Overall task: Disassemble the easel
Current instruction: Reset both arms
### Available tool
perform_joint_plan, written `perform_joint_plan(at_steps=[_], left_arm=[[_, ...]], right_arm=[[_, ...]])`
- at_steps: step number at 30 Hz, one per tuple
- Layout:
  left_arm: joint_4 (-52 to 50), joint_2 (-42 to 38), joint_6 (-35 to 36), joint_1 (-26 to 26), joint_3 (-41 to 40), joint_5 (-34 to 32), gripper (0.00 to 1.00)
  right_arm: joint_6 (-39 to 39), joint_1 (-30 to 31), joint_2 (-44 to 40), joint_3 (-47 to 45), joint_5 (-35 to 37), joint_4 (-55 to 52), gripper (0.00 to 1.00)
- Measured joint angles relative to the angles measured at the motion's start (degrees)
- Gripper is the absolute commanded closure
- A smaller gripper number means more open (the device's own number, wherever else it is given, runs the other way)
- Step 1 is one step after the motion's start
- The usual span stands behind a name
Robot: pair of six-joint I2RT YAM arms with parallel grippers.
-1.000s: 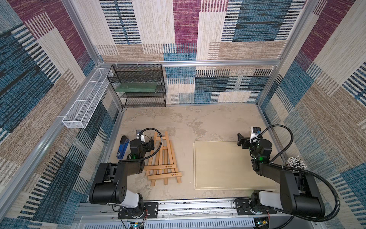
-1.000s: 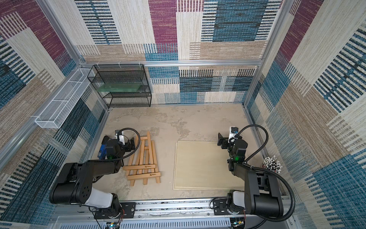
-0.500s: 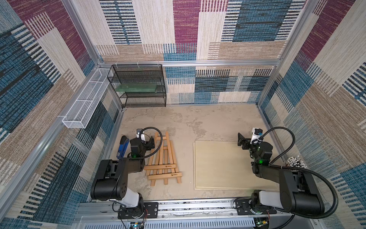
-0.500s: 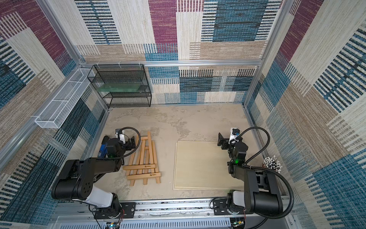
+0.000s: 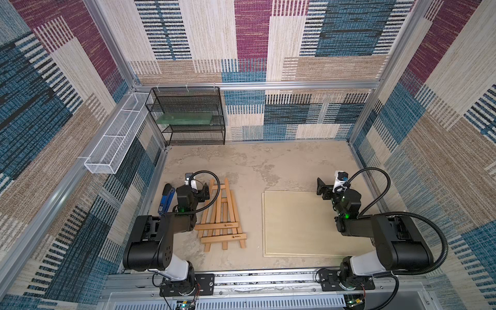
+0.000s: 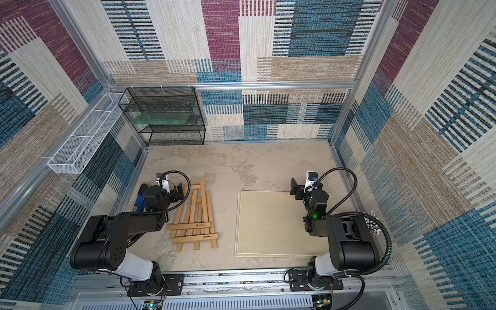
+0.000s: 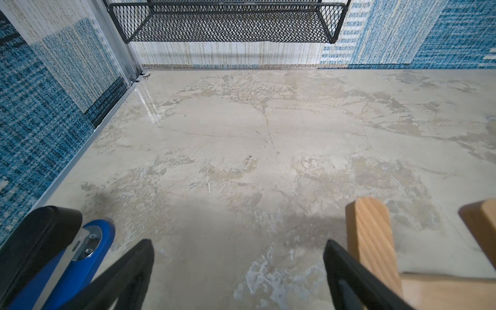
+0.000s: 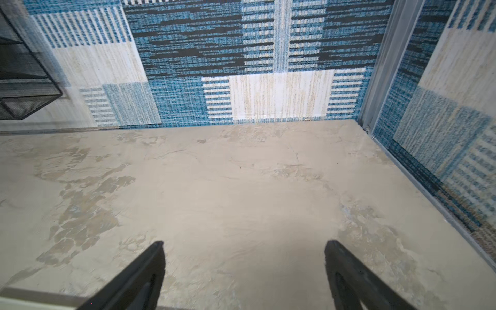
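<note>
**Top views.** Observing, in both top views, the wooden easel (image 5: 221, 214) (image 6: 194, 217) lying folded flat on the surface (image 5: 268, 166), left of centre and toward the near edge. Noting the narrow end pointing far and the two crossbars lying at the near end. Finding the left gripper (image 5: 200, 192) (image 6: 179, 192) sitting low just beside the far left tip of the easel, spread wide and gripping nothing. Recording a blue tool (image 5: 166, 200) lying along the left wall, just left of that gripper. Seeing a pale flat board (image 5: 295, 228) resting on the right half of the surface, well apart from the easel. Finding the right gripper (image 5: 322, 188) (image 6: 295, 188) hanging over the far edge of the board, likewise spread and empty. Logging a black mesh rack (image 5: 188, 115) standing at the far left corner and a white wire basket (image 5: 115, 139) hanging on the left wall.

**Left wrist view.** Looking out past the spread left gripper (image 7: 237, 243) onto bare surface. Noting a rounded leg end of the easel (image 7: 367, 236) just beside one finger; not managing to tell touching from apart. Seeing the blue tool (image 7: 99, 241) beside the other finger and the black mesh rack (image 7: 228, 24) ahead.

**Right wrist view.** Showing the right gripper (image 8: 243, 243) gaping wide over bare surface (image 8: 241, 188), pinching nothing. Catching a pale edge of the board (image 8: 21, 304) and part of the rack (image 8: 21, 88).
</note>
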Motion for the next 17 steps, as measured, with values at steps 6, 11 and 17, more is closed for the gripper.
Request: perform_joint_plan(at_steps=[6, 11, 17], left_arm=[[-1.16, 0.0, 0.0, 0.0, 0.02, -0.11, 0.0], [-1.16, 0.04, 0.0, 0.02, 0.04, -0.11, 0.0], [-1.16, 0.04, 0.0, 0.07, 0.04, -0.11, 0.0]], right_arm=[[0.0, 0.02, 0.13, 0.22, 0.98, -0.98, 0.05], [0.02, -0.44, 0.33, 0.35, 0.98, -1.51, 0.05], [0.07, -0.81, 0.37, 0.5, 0.98, -1.64, 0.05]])
